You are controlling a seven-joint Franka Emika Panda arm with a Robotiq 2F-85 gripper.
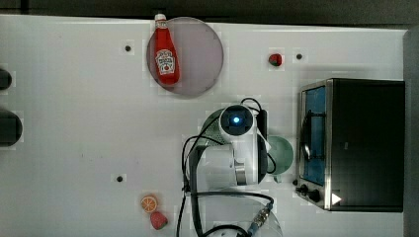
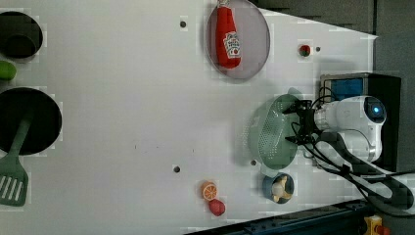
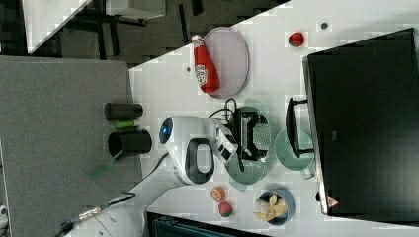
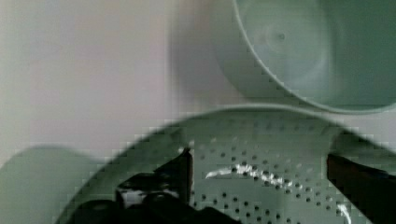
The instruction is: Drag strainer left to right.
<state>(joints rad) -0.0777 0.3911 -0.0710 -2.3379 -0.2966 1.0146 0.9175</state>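
Perforated mint-green strainer (image 4: 261, 186) close under the wrist camera, rows of small holes across its inner wall. Two dark fingers (image 4: 180, 170) inside the basket, spread wide, nothing clamped between them; whether the tips touch the plastic cannot be told. Round green cup (image 4: 308, 51) just beyond the strainer rim, plain inside.

Right view: strainer (image 3: 257, 168) at centre frame on the white desk (image 3: 276, 54), long axis running up and down the frame. Gripper (image 3: 249, 133) lowered into its upper half, white arm (image 3: 190, 148) reaching in from the left. Green cup (image 3: 291, 150) just to the right of the strainer, against the front of the black oven (image 3: 365, 123), small handle at its lower right. Blue bowl (image 3: 276, 205) with pale contents below, orange slice (image 3: 217, 194) and strawberry (image 3: 226, 209) at lower centre.

Left view: strainer (image 2: 271, 137) right of centre, gripper (image 2: 302, 122) at its right rim. Ketchup bottle (image 2: 228, 39) lying on a grey plate (image 2: 257, 44) at top centre; small red fruit (image 2: 305, 50) to the right of the plate. Green spatula (image 2: 12, 166) and dark pans at the left edge.

Top view: arm (image 1: 237, 148) covering most of the strainer (image 1: 212, 126), mint edge showing at centre; cup (image 1: 281, 155) between arm and oven.
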